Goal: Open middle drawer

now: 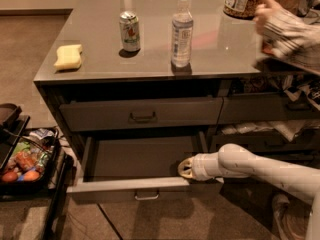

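Middle drawer, wide flat grey box with small silvery centre pull, stands pulled well out under the counter. Cream two-finger gripper sits inside its right front corner, seemingly touching the front panel; grip state: can't tell. Behind: closed grey top drawer, grey countertop with yellow sponge, soda can, clear plastic bottle.

Dim warm light — countertop glare, shadow in the middle drawer behind the claw

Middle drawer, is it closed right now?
No, the middle drawer stands pulled out well past the upper drawer, with the claw just inside its right front corner.
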Robot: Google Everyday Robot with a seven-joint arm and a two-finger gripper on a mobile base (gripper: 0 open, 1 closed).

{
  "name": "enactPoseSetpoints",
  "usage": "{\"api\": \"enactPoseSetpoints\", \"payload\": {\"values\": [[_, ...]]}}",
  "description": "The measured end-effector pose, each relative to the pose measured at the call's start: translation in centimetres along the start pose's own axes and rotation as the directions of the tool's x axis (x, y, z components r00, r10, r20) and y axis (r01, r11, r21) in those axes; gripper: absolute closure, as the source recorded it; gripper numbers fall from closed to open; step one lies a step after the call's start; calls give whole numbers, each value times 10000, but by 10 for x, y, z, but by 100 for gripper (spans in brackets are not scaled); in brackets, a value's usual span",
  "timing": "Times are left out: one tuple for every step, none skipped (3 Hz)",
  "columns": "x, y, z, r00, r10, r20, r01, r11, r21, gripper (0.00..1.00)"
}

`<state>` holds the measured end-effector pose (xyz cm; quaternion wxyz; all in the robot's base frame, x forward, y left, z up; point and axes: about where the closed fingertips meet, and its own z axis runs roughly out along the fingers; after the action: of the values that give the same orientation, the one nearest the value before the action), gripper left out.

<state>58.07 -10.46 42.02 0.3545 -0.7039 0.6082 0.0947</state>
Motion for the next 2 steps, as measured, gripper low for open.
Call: {"api": "enactPoseSetpoints", "payload": {"values": [[-14,32,-4,9987,267,434,-220,9942,-1055,100],[-27,58,-15,9957,593,711,-405,9696,-2412,100]]}}
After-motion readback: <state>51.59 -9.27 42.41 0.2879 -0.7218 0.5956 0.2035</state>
